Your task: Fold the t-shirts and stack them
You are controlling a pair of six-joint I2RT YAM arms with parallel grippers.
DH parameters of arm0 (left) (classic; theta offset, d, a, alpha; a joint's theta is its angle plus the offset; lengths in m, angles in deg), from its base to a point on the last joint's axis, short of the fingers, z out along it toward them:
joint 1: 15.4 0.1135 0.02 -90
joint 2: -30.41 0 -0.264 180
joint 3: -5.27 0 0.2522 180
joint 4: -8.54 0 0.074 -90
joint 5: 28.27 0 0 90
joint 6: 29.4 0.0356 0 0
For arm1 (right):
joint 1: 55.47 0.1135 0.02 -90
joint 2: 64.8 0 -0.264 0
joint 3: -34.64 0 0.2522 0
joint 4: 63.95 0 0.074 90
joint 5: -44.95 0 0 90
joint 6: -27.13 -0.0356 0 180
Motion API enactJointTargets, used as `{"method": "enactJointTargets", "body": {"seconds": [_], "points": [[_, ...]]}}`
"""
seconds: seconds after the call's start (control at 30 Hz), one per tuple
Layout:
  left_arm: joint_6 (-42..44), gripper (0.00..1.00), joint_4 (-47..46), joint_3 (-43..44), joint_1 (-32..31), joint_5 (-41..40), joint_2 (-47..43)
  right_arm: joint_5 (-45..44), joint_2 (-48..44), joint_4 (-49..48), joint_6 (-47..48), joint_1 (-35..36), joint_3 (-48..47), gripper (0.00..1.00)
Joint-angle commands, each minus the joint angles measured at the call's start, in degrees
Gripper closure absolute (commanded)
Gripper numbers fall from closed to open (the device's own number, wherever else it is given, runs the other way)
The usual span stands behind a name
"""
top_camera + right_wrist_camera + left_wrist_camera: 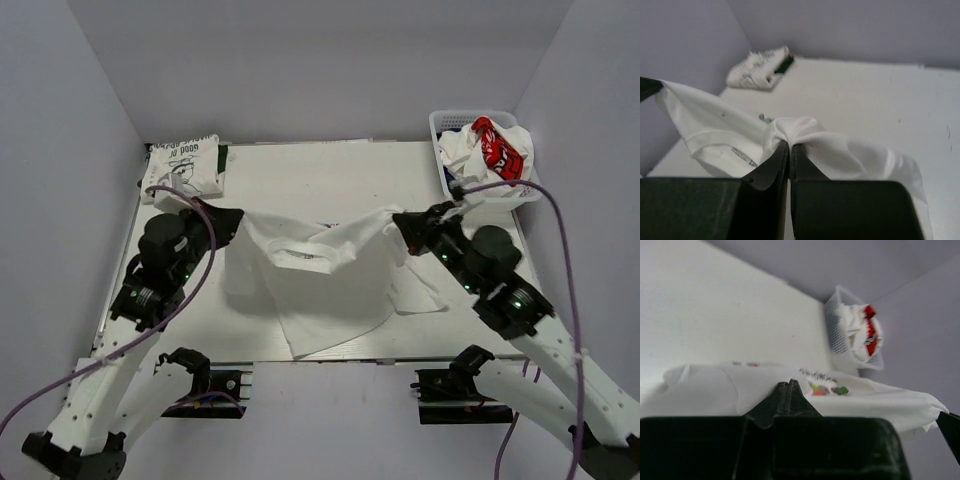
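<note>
The table (330, 165) is the biggest thing here, a white slab boxed in by pale walls (60, 150) on the left, far and right sides; the arms have open white surface along the far edge between the two back corners, and the sides are tight, since each arm sits close to its own wall. Far right corner is taken by the basket (447, 120), a white plastic lattice one just beside the right wall; crumpled tees (495, 150) are heaped in it, white with a red patch, and they bulge over the rim. Far left corner has a folded tee (185, 165), white with black print, lying flat; a strip of dark cloth (222, 155) shows at its right edge, touching it, and we can't tell if it's under or just beside.

The main one is the white tee (320, 280), strung across the middle of the table between both arms; its top edge sags in the centre, the collar with its label faces up, and the rest drapes down onto the table toward the near edge, with a rumpled flap lying under the right arm. From the left wrist we can see a colourful print with black lettering on it.

Left gripper (232, 222) is pinched tight on the tee's left end, jaws together with cloth bunched between them; right gripper (400, 225) is the same on the right end, fabric gathered into a little knot right at the tips.
</note>
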Motion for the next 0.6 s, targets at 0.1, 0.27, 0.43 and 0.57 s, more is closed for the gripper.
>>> {"method": "enactJointTargets", "body": {"seconds": [0.1, 0.27, 0.43, 0.57], "points": [[1.58, 1.0, 3.47, 12.66, 1.16, 2.49, -10.69, 7.35, -11.33, -0.81, 3.28, -0.08, -13.56, 1.0], [2.37, 1.0, 4.17, 20.93, 1.17, 5.55, -15.62, 9.28, -14.16, 1.74, 3.28, -0.17, -23.92, 1.0], [2.9, 1.0, 5.32, 29.71, 1.69, 16.33, -15.46, 10.52, -14.95, 0.6, 5.91, -0.44, -30.72, 1.0], [3.51, 1.0, 5.32, 37.18, 2.3, 23.04, -12.38, 7.1, -13.9, -2.38, 7.93, -0.26, -34.06, 1.0]]}}
